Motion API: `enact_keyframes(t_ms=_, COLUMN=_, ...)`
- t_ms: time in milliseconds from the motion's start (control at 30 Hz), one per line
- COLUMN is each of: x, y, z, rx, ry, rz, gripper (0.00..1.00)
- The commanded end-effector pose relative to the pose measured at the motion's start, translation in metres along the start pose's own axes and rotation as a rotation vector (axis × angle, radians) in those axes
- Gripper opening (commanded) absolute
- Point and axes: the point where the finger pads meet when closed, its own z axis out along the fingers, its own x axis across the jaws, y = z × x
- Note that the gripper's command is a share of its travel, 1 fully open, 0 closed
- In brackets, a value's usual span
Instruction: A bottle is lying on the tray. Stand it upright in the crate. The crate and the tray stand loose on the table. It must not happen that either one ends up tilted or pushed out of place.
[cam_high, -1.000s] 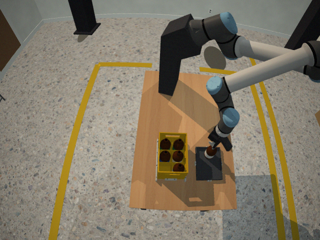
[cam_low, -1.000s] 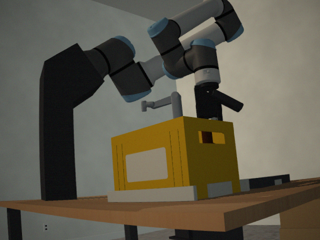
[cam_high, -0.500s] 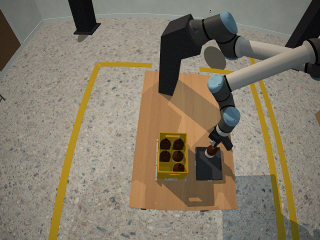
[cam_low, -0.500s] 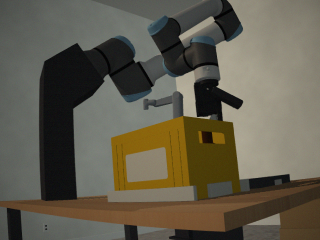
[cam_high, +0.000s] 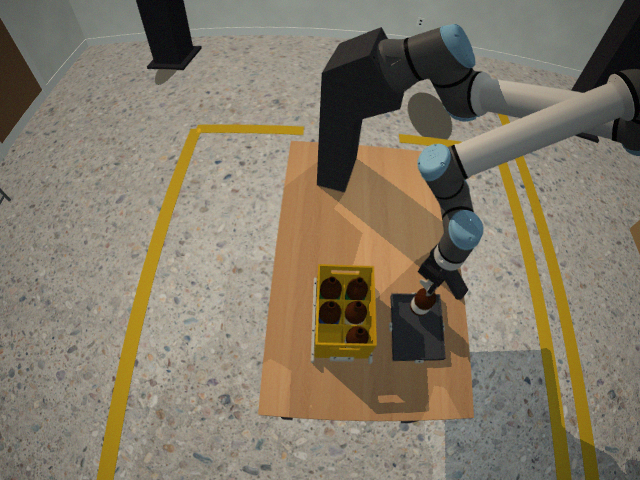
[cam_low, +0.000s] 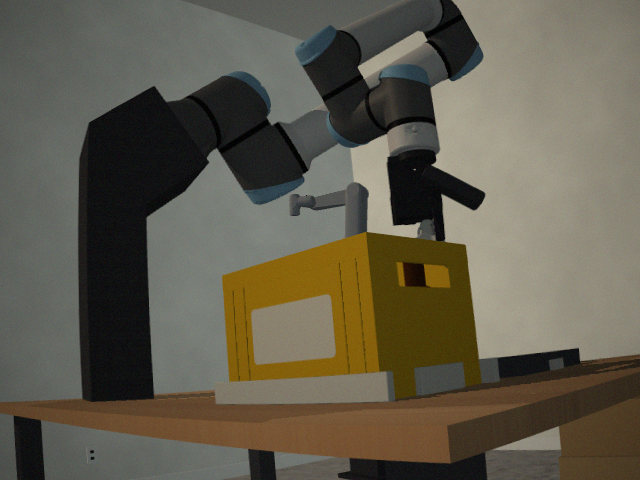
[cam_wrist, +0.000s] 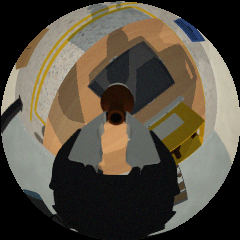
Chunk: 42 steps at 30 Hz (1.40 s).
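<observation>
My gripper (cam_high: 428, 290) (cam_wrist: 116, 112) is shut on the neck of a brown bottle (cam_high: 423, 300) (cam_wrist: 117, 99). The bottle hangs upright, neck up, over the far end of the dark tray (cam_high: 417, 341) (cam_wrist: 150, 75). In the wrist view I look down on the bottle's mouth between the two grey fingers. The yellow crate (cam_high: 317, 309) (cam_low: 356, 310) (cam_wrist: 186, 125) stands to the left of the tray and holds several brown bottles (cam_high: 343, 310). Its near left cell (cam_high: 328, 335) is empty. In the exterior view the crate hides the held bottle and only the gripper (cam_low: 428, 229) shows above the crate's rim.
The wooden table (cam_high: 320, 217) (cam_low: 310, 428) carries the crate and tray near its front. The arm's black pedestal (cam_high: 341, 118) (cam_low: 118, 232) stands at the back of the table. Yellow floor tape (cam_high: 149, 248) runs around the table.
</observation>
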Motion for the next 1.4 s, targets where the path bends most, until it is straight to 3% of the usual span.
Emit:
enact_keyframes(t_ms=0, x=0.0004, y=-0.0004, z=-0.005, rx=0.0, ry=0.0, rz=0.0, gripper=0.0)
enact_keyframes(t_ms=1367, x=0.0004, y=-0.0006, z=-0.0128, rx=0.0, ry=0.0, rz=0.0, gripper=0.0)
